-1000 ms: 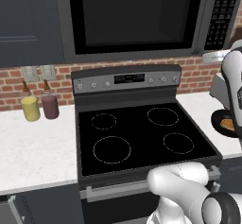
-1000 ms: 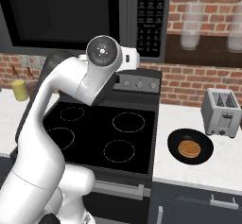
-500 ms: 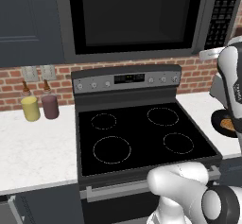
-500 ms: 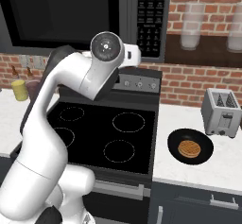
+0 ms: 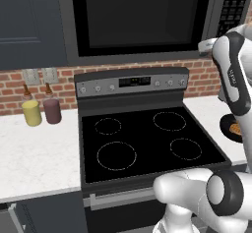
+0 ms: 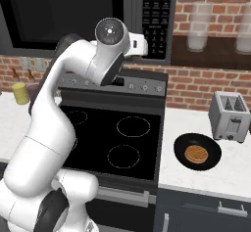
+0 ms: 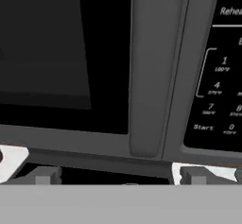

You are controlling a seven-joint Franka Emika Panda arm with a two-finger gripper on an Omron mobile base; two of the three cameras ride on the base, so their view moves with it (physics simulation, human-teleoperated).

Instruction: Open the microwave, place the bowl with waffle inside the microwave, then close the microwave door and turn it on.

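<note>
The microwave [image 5: 142, 15] hangs over the stove with its door [image 6: 63, 11] shut. In the hand view the door's vertical grey handle [image 7: 151, 67] stands close ahead, with the black keypad [image 7: 222, 90] to its right. My gripper [image 7: 120, 176] is open, its fingertips [image 7: 42, 176] spread wide, just below the handle's lower end and holding nothing. My hand [image 6: 138, 44] is raised at the microwave's lower edge by the keypad [image 6: 157, 15]. The black bowl [image 6: 197, 151] with the waffle [image 6: 196, 153] sits on the counter right of the stove, and the bowl [image 5: 235, 128] also shows past my arm.
A black glass-top stove [image 5: 147, 138] lies below the microwave. A silver toaster [image 6: 229, 116] stands behind the bowl. Two bottles [image 5: 32, 111] sit on the left counter. Glass jars [image 6: 198, 28] stand on a shelf at the right. A dark-blue cabinet door [image 5: 29, 20] is left of the microwave.
My hand has risen and moved a little right, closer to the microwave's handle and keypad. The door stays shut and the bowl has not moved.
</note>
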